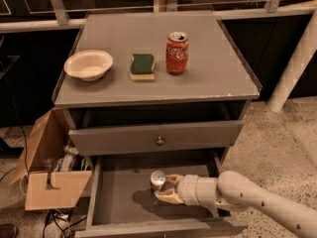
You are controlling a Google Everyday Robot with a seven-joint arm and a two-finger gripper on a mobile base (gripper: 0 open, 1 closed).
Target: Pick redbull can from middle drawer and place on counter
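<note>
The redbull can is upright in the open middle drawer, its shiny silver top facing up; its body is mostly in shadow. My gripper reaches into the drawer from the right, low over the floor. It is closed on the can, with one finger behind the can and one in front of it. The counter is the grey cabinet top above the drawers.
On the counter stand a cream bowl, a green-and-yellow sponge and a red Coca-Cola can. The drawer above, with a round knob, overhangs the open one. A cardboard box sits at the left, a white post at the right.
</note>
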